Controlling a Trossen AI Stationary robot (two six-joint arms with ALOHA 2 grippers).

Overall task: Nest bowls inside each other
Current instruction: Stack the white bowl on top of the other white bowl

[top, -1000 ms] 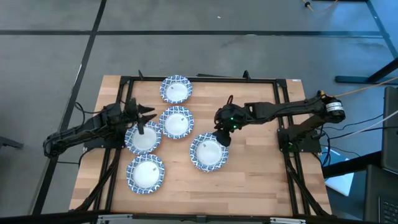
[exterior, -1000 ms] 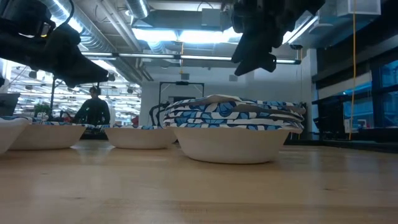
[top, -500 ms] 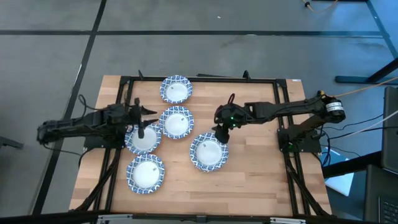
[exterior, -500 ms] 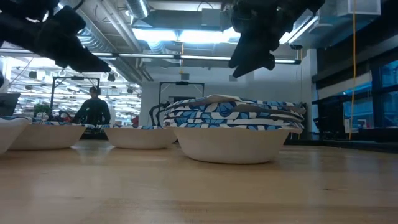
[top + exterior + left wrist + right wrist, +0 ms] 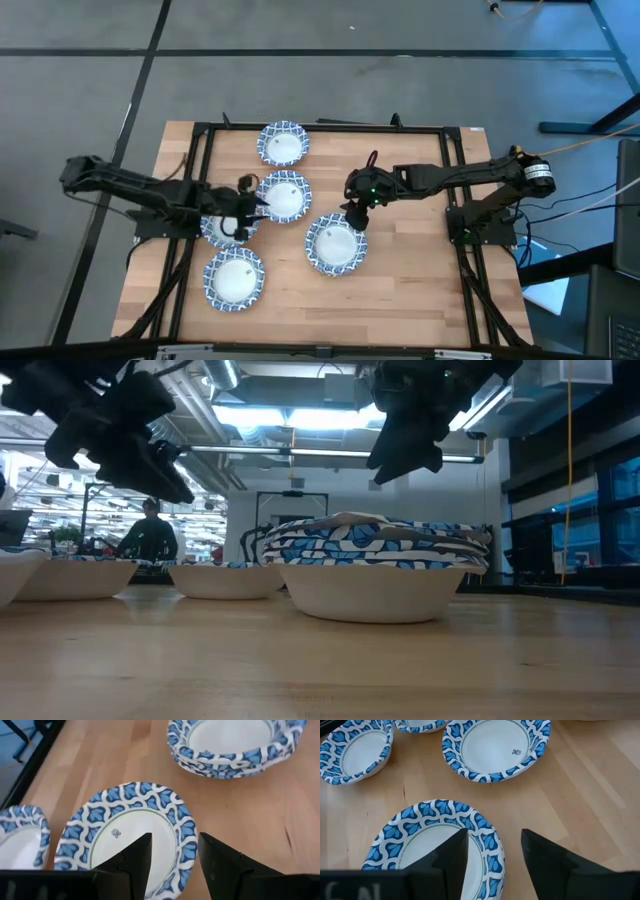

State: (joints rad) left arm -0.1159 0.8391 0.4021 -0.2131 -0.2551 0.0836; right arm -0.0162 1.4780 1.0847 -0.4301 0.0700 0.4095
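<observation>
A stack of several nested bowls [image 5: 336, 244] [image 5: 375, 560] [image 5: 420, 845] rests right of the table's centre. My right gripper [image 5: 355, 218] [image 5: 400, 455] [image 5: 495, 855] hovers open above its far-right rim. Single blue-and-white bowls sit on their bases: a far one [image 5: 283, 143], a middle one [image 5: 285, 196] [image 5: 125, 840], a left one [image 5: 222, 232] partly under my left arm, and a near one [image 5: 235, 278]. My left gripper [image 5: 255, 205] [image 5: 150, 455] [image 5: 172, 857] hangs open above the middle bowl's left rim, clear of it.
A black frame [image 5: 200, 130] runs along the table's left, far and right sides. Bare wood [image 5: 410, 270] lies right of the stack and along the near edge. In the low view a person [image 5: 150, 535] stands far off in the room.
My left arm has reached toward the table's right, carrying its gripper from the left bowl's far-right side nearer and a little right, to the middle bowl's left rim, still open. The right gripper and all bowls have stayed put.
</observation>
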